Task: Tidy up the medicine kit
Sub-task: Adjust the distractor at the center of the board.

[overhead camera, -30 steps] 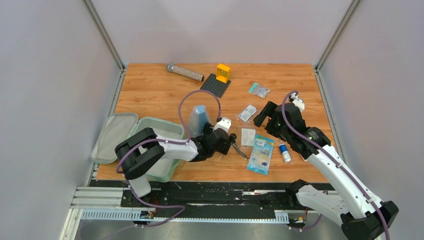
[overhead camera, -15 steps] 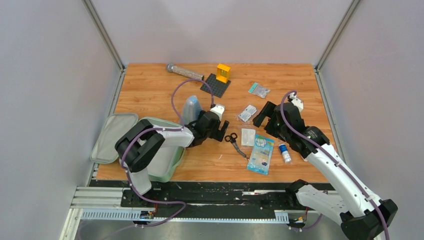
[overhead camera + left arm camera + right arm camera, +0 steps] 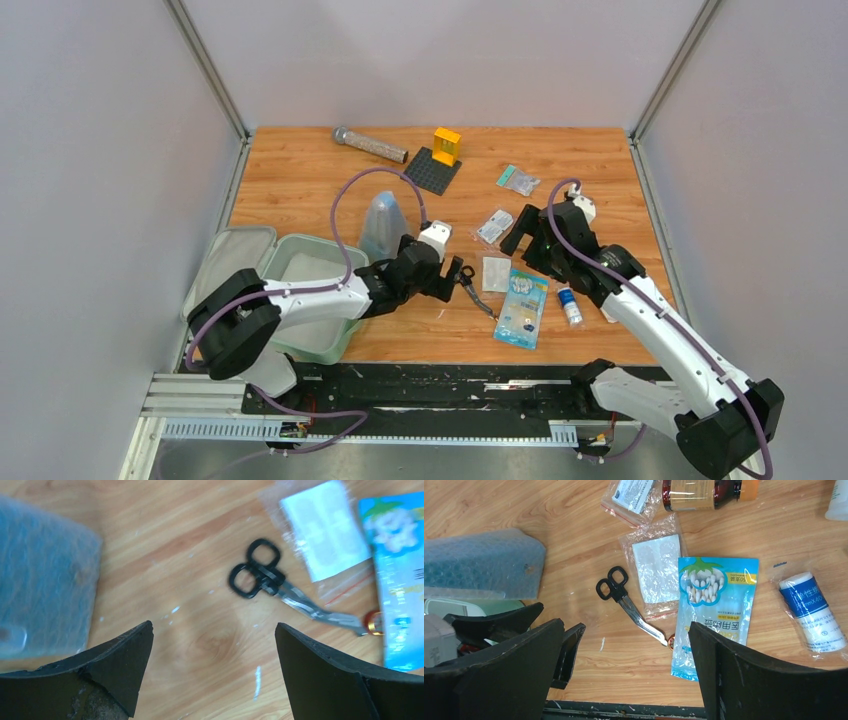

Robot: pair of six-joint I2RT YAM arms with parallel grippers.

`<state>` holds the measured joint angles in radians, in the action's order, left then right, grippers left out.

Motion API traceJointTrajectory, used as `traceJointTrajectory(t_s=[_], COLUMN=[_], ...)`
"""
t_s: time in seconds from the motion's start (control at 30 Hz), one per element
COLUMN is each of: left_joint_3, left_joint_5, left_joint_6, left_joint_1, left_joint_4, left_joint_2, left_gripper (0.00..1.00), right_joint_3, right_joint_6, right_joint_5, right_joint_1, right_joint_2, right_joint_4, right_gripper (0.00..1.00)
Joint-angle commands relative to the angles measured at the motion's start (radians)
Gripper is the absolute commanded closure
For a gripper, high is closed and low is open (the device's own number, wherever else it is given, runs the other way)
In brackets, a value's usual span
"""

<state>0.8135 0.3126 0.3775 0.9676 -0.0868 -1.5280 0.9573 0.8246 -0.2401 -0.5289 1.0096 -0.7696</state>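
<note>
The medicine kit's mint-green tray (image 3: 300,262) sits at the near left with its lid (image 3: 222,270) lying beside it on the left. My left gripper (image 3: 455,277) hangs open just left of the black-handled scissors (image 3: 474,288). In the left wrist view the left gripper (image 3: 214,630) frames bare wood, with the scissors (image 3: 260,577) ahead of the fingertips. My right gripper (image 3: 520,232) is open above the table, over the small bags. In the right wrist view that gripper (image 3: 626,630) holds nothing; the scissors (image 3: 619,592) and blue packet (image 3: 714,605) lie below it.
A translucent bluish pouch (image 3: 383,225) stands behind the left arm. Zip bags (image 3: 496,272) (image 3: 495,226) (image 3: 518,180), a bandage roll (image 3: 568,305) and a brown bottle (image 3: 701,487) lie around the right arm. A dark baseplate (image 3: 432,168), yellow block (image 3: 446,145) and grey cylinder (image 3: 370,145) sit at the back.
My left gripper drew back toward the pouch, then came forward again to the scissors' handles, while its elbow swung left over the tray. The right gripper stayed nearly in place.
</note>
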Motion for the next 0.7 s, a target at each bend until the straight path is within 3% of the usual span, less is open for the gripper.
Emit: traceJointTrajectory(t_s=[0.0,0.27,0.67], left_joint_3=[-0.052,-0.02,0.157], left_joint_5=[0.114,0.212,0.078], left_joint_6=[0.078,0.012,-0.123], left_joint_1=[-0.007,-0.017,-0.22], left_joint_4=[0.068,0.081,0.038], left_joint_2=[0.004,-0.113,-0.3], left_gripper=[0.0,0.02,0.04], right_joint_3=[0.041,0.053,0.051], right_joint_6=[-0.013,0.004,-0.002], right_joint_5=[0.022,0.041,0.029], right_joint_1=[0.0,0.0,0.0], right_joint_2=[0.008,-0.004,-0.013], right_joint_4=[0.007,0.011,0.013], right_gripper=[0.0,0.0,0.0])
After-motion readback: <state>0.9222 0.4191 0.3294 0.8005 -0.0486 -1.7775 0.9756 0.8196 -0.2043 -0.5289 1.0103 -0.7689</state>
